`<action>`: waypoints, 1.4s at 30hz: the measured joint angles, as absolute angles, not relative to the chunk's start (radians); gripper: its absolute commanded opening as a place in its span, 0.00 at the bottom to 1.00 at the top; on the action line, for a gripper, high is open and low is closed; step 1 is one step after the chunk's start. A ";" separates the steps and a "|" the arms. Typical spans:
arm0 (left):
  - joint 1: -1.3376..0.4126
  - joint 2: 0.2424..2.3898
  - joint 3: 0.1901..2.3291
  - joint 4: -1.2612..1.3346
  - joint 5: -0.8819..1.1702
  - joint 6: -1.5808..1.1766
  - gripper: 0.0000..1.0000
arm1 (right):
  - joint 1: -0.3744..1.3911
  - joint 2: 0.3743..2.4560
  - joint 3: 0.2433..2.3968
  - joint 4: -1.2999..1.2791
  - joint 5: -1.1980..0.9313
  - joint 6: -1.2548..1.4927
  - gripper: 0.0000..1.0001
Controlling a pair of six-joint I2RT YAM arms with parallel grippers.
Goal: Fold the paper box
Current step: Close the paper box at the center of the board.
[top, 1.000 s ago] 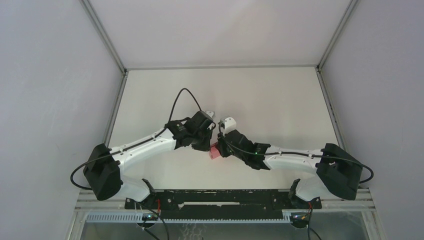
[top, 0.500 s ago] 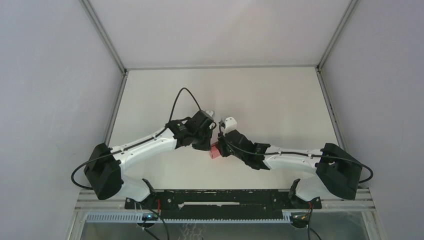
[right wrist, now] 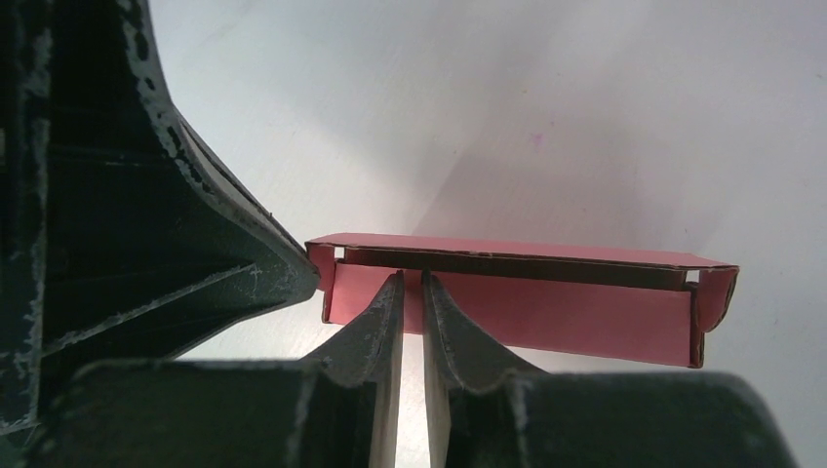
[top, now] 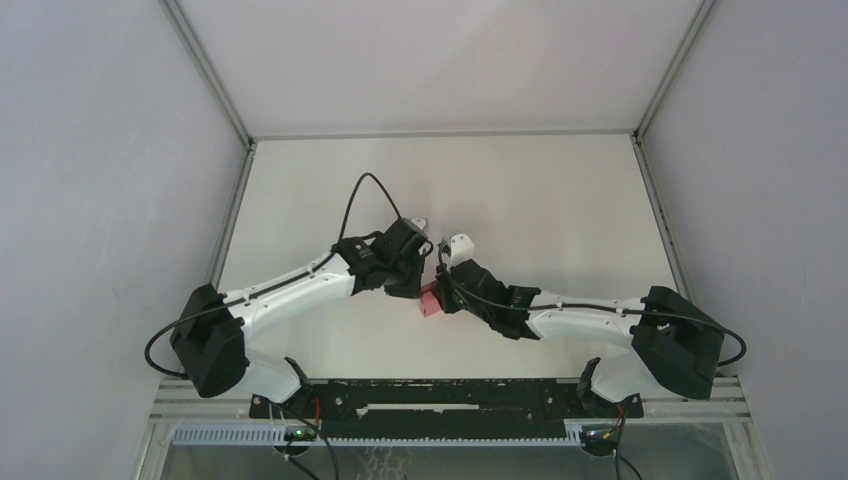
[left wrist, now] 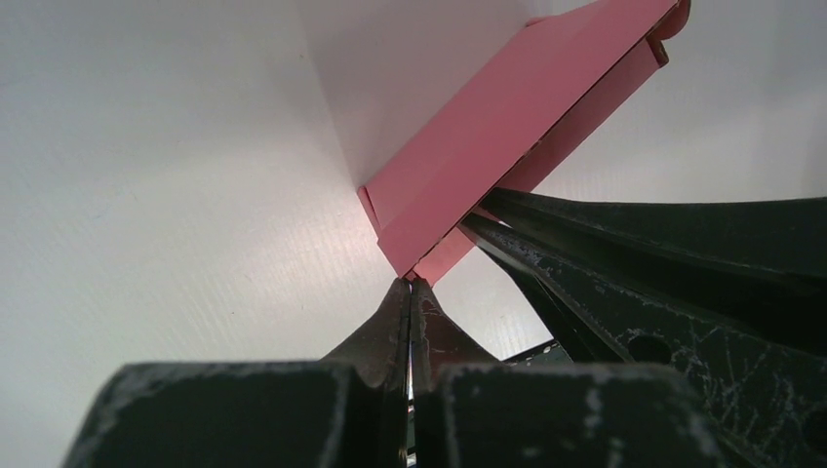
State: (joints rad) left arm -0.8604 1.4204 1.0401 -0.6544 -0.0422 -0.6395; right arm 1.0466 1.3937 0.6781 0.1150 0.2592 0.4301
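While the paper box (top: 429, 301) lies near the middle of the table (top: 560, 200), it is touched at a lower corner by the fully closed left gripper (left wrist: 410, 285). The right gripper (right wrist: 411, 285) is set with a narrow gap at the long side panel; whether card is pinched cannot be told.

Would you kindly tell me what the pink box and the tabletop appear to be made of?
Paper box: thin pink cardboard, matte; sharp creases, thin flap edges. Tabletop: white, matte, faintly ribbed; perhaps laminate or painted board, hard to say.
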 measured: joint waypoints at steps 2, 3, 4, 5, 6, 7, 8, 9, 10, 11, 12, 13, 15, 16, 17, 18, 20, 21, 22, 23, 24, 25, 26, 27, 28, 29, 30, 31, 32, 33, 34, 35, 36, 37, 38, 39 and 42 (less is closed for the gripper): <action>-0.857 1.423 1.042 -0.655 -0.045 -0.640 0.00 | 1.047 1.394 0.678 0.115 0.260 0.430 0.20; -0.856 1.424 1.043 -0.655 -0.046 -0.640 0.00 | 1.047 1.394 0.678 0.116 0.260 0.430 0.20; -0.855 1.425 1.044 -0.656 -0.046 -0.640 0.00 | 1.047 1.395 0.678 0.116 0.260 0.430 0.20; -0.855 1.426 1.045 -0.656 -0.047 -0.641 0.00 | 1.047 1.395 0.678 0.116 0.260 0.430 0.20; -0.855 1.427 1.047 -0.657 -0.047 -0.641 0.00 | 1.046 1.395 0.678 0.116 0.260 0.430 0.19; -0.855 1.427 1.049 -0.658 -0.048 -0.641 0.00 | 1.046 1.395 0.678 0.116 0.260 0.430 0.20; -0.855 1.428 1.051 -0.659 -0.048 -0.641 0.00 | 1.046 1.395 0.678 0.116 0.260 0.430 0.20; -0.854 1.428 1.053 -0.661 -0.049 -0.641 0.00 | 1.045 1.395 0.678 0.116 0.260 0.430 0.20; -0.854 1.429 1.055 -0.661 -0.049 -0.641 0.00 | 1.045 1.395 0.678 0.116 0.260 0.430 0.20; -0.854 1.430 1.056 -0.661 -0.049 -0.641 0.00 | 1.044 1.395 0.678 0.116 0.260 0.430 0.20; -0.854 1.430 1.056 -0.661 -0.049 -0.641 0.00 | 1.043 1.395 0.678 0.117 0.260 0.431 0.20; -0.854 1.432 1.057 -0.661 -0.048 -0.641 0.00 | 1.042 1.395 0.678 0.117 0.260 0.431 0.19; -0.854 1.435 1.057 -0.661 -0.048 -0.641 0.00 | 1.042 1.396 0.678 0.118 0.260 0.431 0.20; -0.854 1.435 1.057 -0.661 -0.048 -0.641 0.00 | 1.042 1.397 0.678 0.119 0.260 0.432 0.19; -0.854 1.435 1.057 -0.661 -0.048 -0.640 0.00 | 1.042 1.397 0.678 0.120 0.260 0.432 0.20; -0.854 1.435 1.057 -0.661 -0.047 -0.641 0.00 | 1.042 1.398 0.678 0.120 0.260 0.432 0.20; -0.854 1.435 1.057 -0.661 -0.047 -0.641 0.00 | 1.042 1.399 0.678 0.122 0.260 0.433 0.19; -0.854 1.435 1.057 -0.661 -0.047 -0.641 0.00 | 1.042 1.399 0.678 0.123 0.260 0.434 0.20; -0.855 1.435 1.057 -0.661 -0.047 -0.641 0.00 | 1.042 1.400 0.678 0.123 0.260 0.434 0.19; -0.855 1.435 1.057 -0.661 -0.046 -0.641 0.00 | 1.042 1.401 0.678 0.123 0.260 0.434 0.20; -0.855 1.435 1.057 -0.661 -0.046 -0.641 0.00 | 1.042 1.401 0.679 0.123 0.260 0.434 0.20; -0.857 1.435 1.057 -0.661 -0.046 -0.641 0.00 | 1.042 1.402 0.680 0.123 0.260 0.434 0.19; -0.858 1.435 1.057 -0.661 -0.046 -0.640 0.00 | 1.042 1.403 0.682 0.123 0.260 0.434 0.20; -0.860 1.435 1.057 -0.661 -0.046 -0.641 0.00 | 1.042 1.404 0.682 0.123 0.259 0.434 0.20; -0.863 1.435 1.057 -0.661 -0.046 -0.641 0.00 | 1.042 1.405 0.682 0.123 0.259 0.434 0.20; -0.866 1.435 1.057 -0.661 -0.046 -0.640 0.00 | 1.041 1.405 0.682 0.123 0.258 0.434 0.19; -0.868 1.436 1.057 -0.661 -0.046 -0.641 0.00 | 1.041 1.405 0.682 0.123 0.258 0.434 0.19; -0.871 1.436 1.057 -0.661 -0.046 -0.641 0.00 | 1.041 1.405 0.682 0.124 0.257 0.434 0.19; -0.874 1.436 1.057 -0.661 -0.046 -0.641 0.00 | 1.041 1.406 0.682 0.124 0.256 0.434 0.19; -0.878 1.436 1.057 -0.661 -0.046 -0.640 0.00 | 1.041 1.406 0.682 0.124 0.256 0.434 0.19; -0.880 1.438 1.057 -0.661 -0.046 -0.641 0.00 | 1.041 1.406 0.682 0.124 0.255 0.434 0.19; -0.882 1.438 1.057 -0.661 -0.047 -0.640 0.00 | 1.041 1.407 0.682 0.124 0.255 0.435 0.19; -0.884 1.438 1.057 -0.661 -0.048 -0.641 0.00 | 1.041 1.407 0.682 0.124 0.255 0.435 0.19; -0.886 1.438 1.057 -0.661 -0.049 -0.641 0.00 | 1.041 1.408 0.682 0.124 0.254 0.435 0.19; -0.888 1.438 1.057 -0.661 -0.050 -0.641 0.00 | 1.041 1.408 0.682 0.124 0.253 0.436 0.19; -0.888 1.438 1.057 -0.661 -0.051 -0.640 0.00 | 1.041 1.409 0.682 0.125 0.253 0.437 0.19; -0.890 1.438 1.057 -0.661 -0.056 -0.640 0.00 | 1.040 1.409 0.682 0.125 0.253 0.437 0.19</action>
